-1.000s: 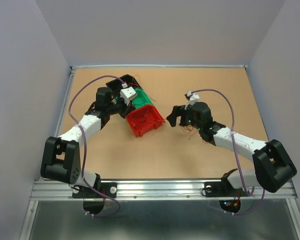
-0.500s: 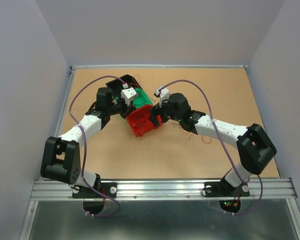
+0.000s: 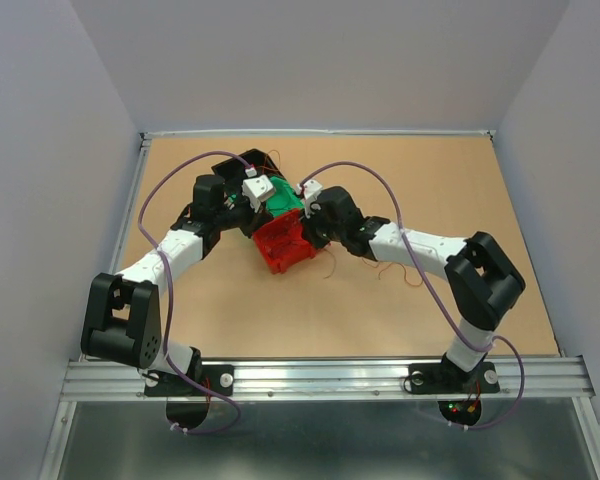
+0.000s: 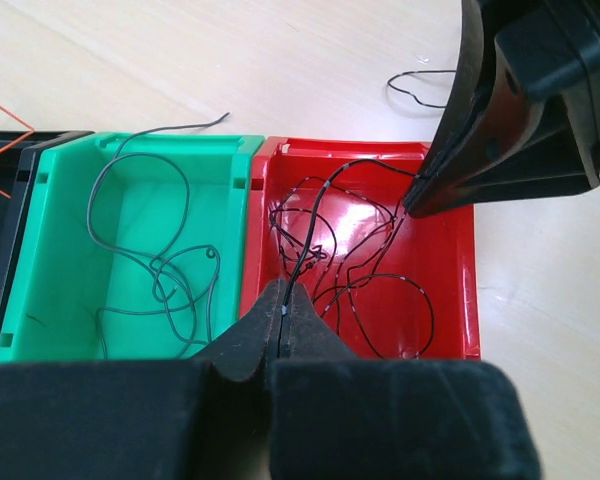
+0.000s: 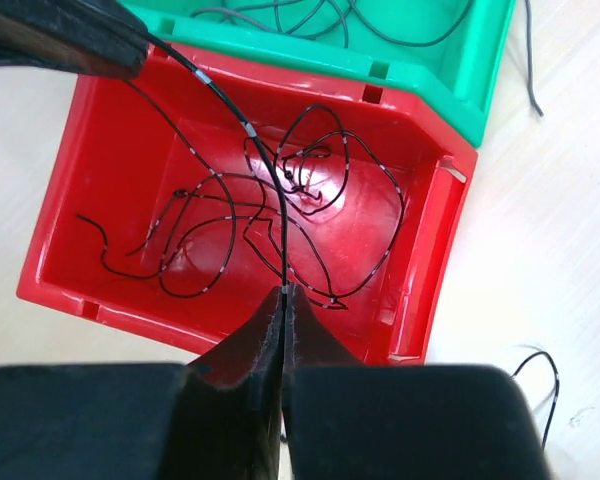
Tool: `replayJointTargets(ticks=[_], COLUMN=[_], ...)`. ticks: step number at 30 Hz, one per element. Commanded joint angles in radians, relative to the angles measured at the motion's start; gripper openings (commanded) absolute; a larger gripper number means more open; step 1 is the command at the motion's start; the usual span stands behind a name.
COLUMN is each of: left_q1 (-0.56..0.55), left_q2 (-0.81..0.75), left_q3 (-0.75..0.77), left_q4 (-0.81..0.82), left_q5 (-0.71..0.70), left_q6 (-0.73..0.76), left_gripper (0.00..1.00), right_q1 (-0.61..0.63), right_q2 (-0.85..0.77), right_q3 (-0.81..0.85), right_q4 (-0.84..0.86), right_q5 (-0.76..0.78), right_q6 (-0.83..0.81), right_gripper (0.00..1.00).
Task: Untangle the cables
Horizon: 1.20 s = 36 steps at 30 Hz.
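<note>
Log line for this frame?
left gripper: shut | right gripper: shut | held: one black cable, strung between both | over: red bin

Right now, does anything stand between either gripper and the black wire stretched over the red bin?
Nothing visible does. The left gripper and the right gripper are both shut on that same black wire, which spans between them above the red bin. The other black wires lie tangled in the bin beneath it.

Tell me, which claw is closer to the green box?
Left. The left gripper is pinched shut on a black wire right where the green bin meets the red bin. The right gripper grips the same wire over the red bin's opposite side.
</note>
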Motion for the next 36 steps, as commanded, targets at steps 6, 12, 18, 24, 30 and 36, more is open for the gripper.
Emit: replayJointTargets(ticks=[6, 12, 18, 24, 30, 36], left_q1=[-0.032, -0.045, -0.046, -0.048, -0.052, -0.142], left_q2=[0.019, 0.021, 0.010, 0.027, 0.048, 0.176], left_q3=[0.037, 0.032, 0.025, 0.034, 0.042, 0.124], left_q4=[0.007, -0.007, -0.005, -0.002, 0.004, -0.102], left_q5=[0.029, 0.012, -0.004, -0.059, -0.131, -0.325], left_q6=[0.045, 0.069, 0.079, 0.081, 0.070, 0.093], left_gripper=[0.02, 0.39, 0.50, 0.51, 0.00, 0.00], right_q1=[-0.020, -0.120, -0.131, -0.129, -0.129, -0.161], right_q2=[-0.132, -0.118, -0.135, -0.133, -0.125, -0.069], right_q3=[-0.073, -0.093, -0.112, -0.116, -0.104, -0.064], right_q4=[0.099, 0.102, 0.109, 0.100, 0.068, 0.025], right_q5=[0.135, 0.103, 0.132, 0.126, 0.147, 0.131], right_q6=[0.184, 0.313, 0.299, 0.288, 0.302, 0.321], right_gripper=[0.01, 0.01, 0.01, 0.00, 0.01, 0.01])
